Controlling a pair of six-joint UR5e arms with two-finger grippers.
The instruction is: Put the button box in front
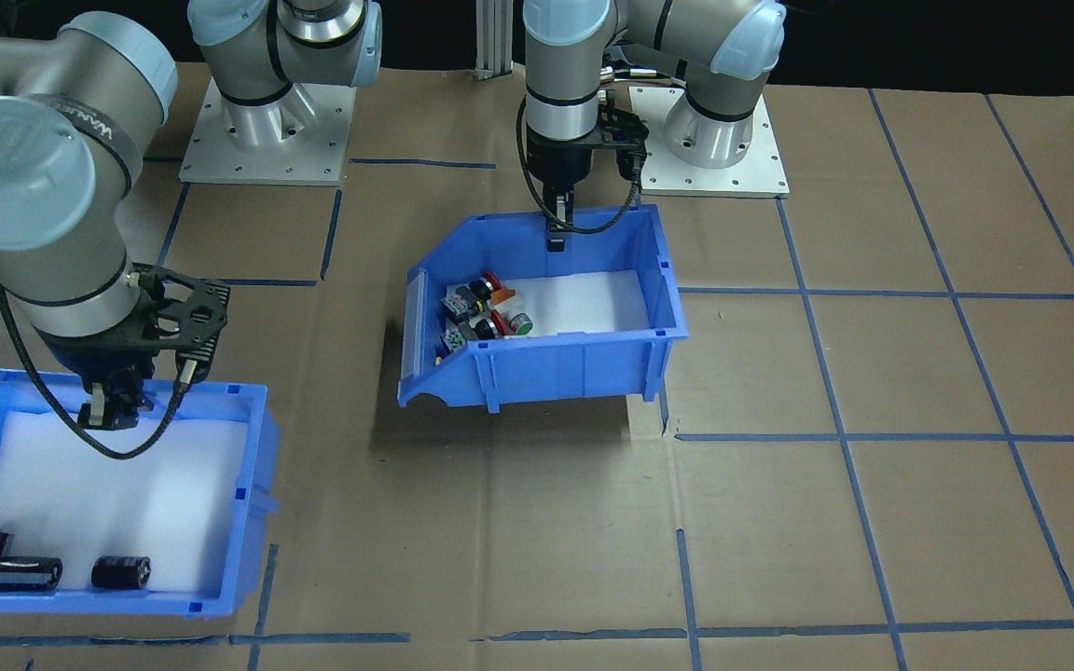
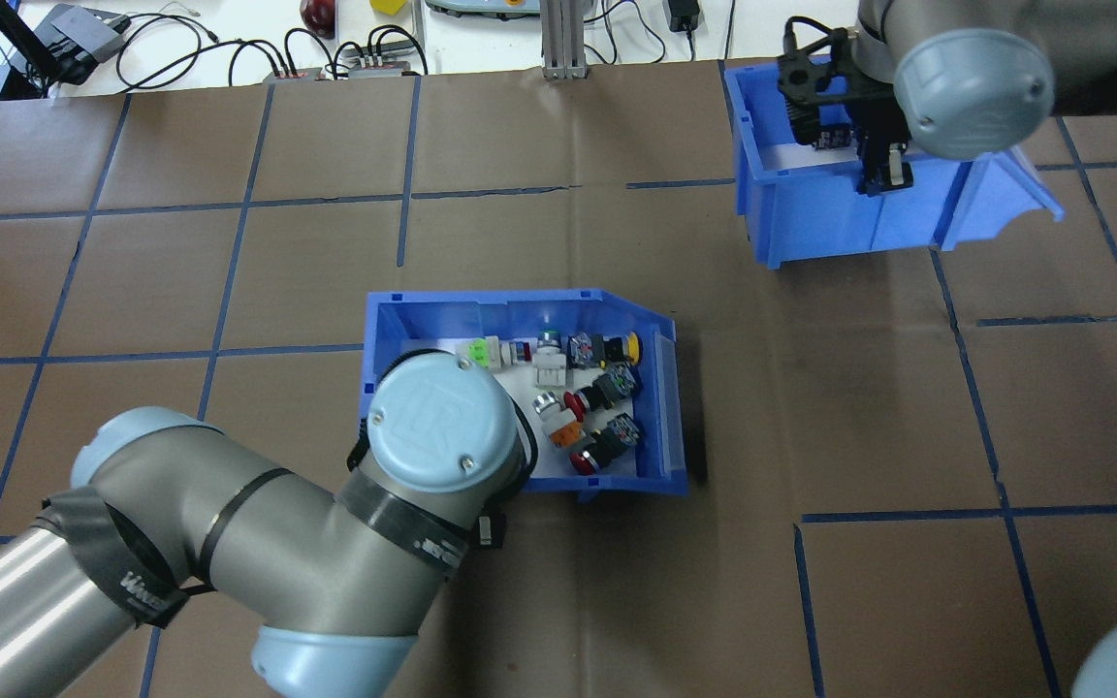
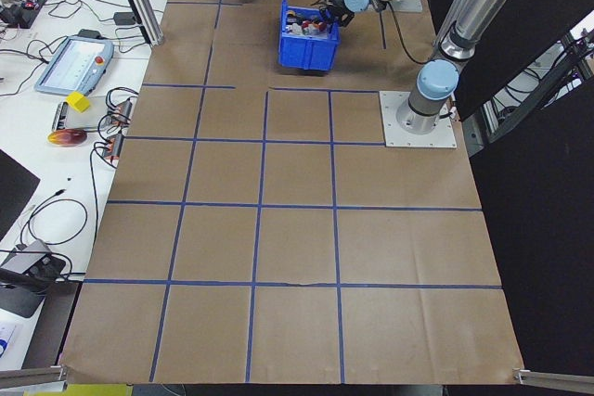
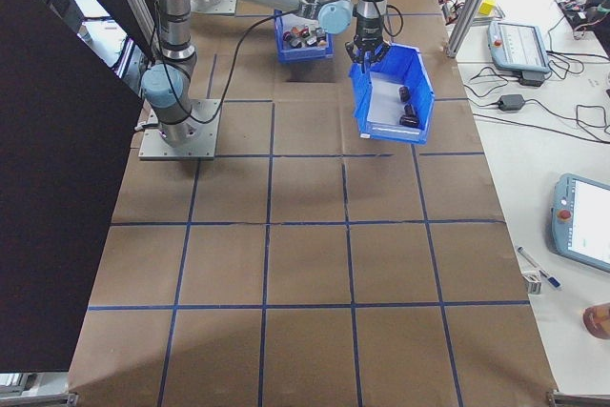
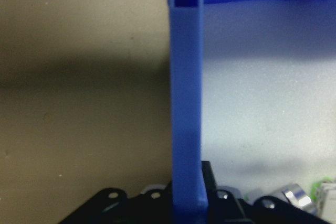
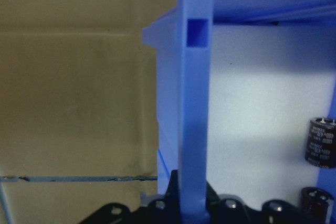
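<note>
Status: button box (image 1: 546, 326) airborne mid-table, tilted, shadow beneath, its robot-side wall pinched in left gripper (image 1: 556, 238). Right gripper (image 1: 110, 410) likewise clamps wall of capacitor bin (image 1: 220, 522), far side. Remaining, by my judgement: carry box forward, set down, release.

Both arms (image 1: 61, 224) are matte grey tubes with pale blue joint caps (image 1: 15, 172), the caps embossed "UR" and dotted with small screws. Black bands ring the joints, and black cables loop from each wrist past a black camera bracket (image 1: 185, 321). Each base sits on a square, screwed metal plate (image 1: 267, 140).
</note>
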